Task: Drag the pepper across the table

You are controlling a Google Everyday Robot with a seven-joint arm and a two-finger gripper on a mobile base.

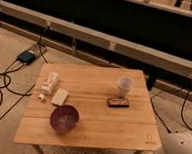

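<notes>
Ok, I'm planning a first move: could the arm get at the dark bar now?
Probably. The bar lies open on the right half of the table, toward the white robot body at lower right; the cup stands behind it, nothing between. The gripper is out of view, so unconfirmed.

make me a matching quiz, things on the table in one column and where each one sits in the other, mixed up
Things:
1 purple bowl
2 pale cup
3 dark bar
4 white container

Places on the table:
a right side, towards the far edge
b left side, lying down
c near left part
d just in front of the cup

Pairs: 1-c, 2-a, 3-d, 4-b

The claw is not in view.
</notes>
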